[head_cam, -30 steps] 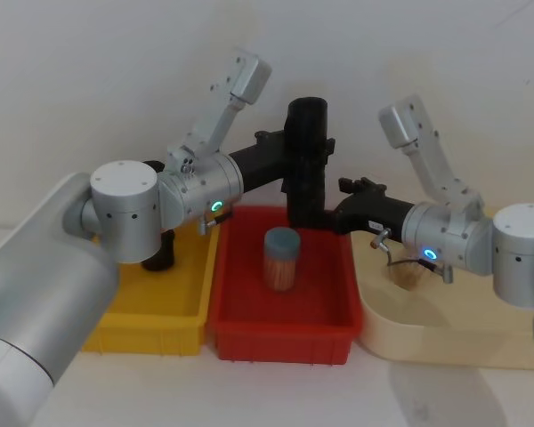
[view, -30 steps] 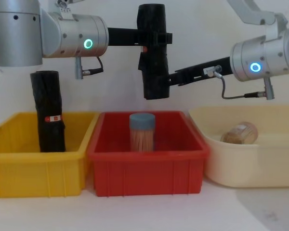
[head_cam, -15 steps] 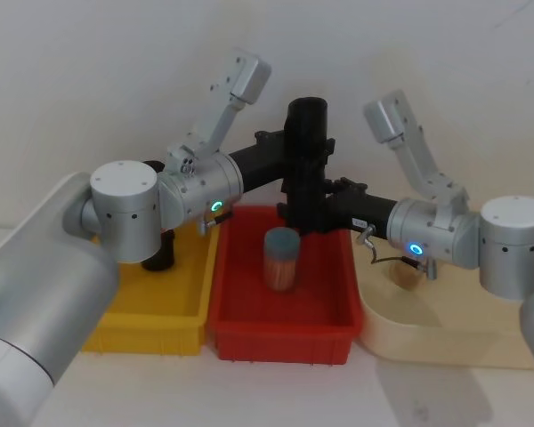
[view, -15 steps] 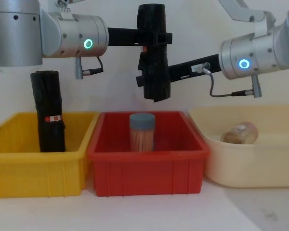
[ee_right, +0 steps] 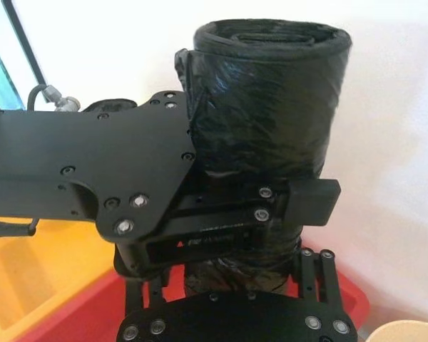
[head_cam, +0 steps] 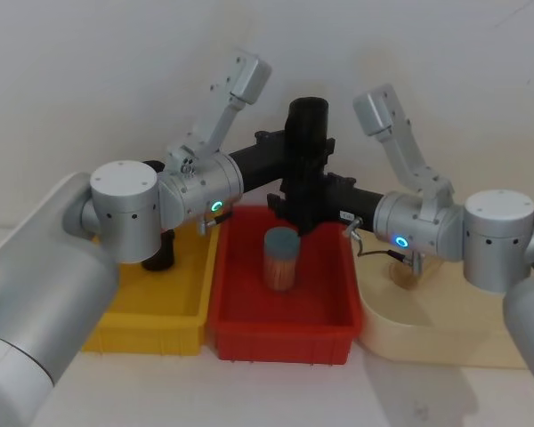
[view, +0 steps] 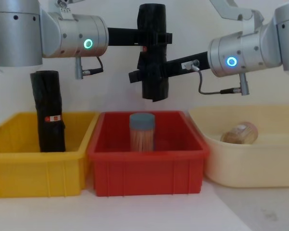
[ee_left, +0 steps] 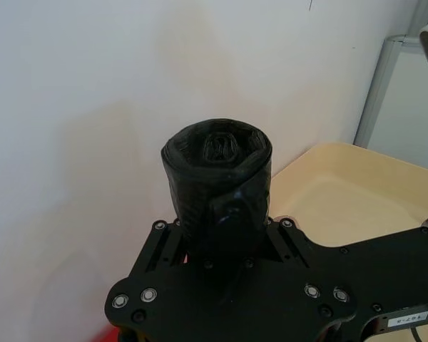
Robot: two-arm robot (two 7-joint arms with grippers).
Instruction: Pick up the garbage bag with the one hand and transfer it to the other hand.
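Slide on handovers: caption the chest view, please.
Left gripper holds tall black crinkly plastic roll above red bin; right gripper at its lower half.

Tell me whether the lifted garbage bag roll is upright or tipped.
Upright. The garbage bag hangs vertically above the red bin, with the left pincer gripping near its top and the right pincer around its lower part.

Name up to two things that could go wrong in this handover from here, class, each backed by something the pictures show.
1. The left hand is clamped on the upper garbage bag; the right hand straddles its lower part. If the left lets go before the right grips firmly, the roll may drop.
2. The blue-lidded jar stands in the red bin directly below, so a dropped roll could knock it over.
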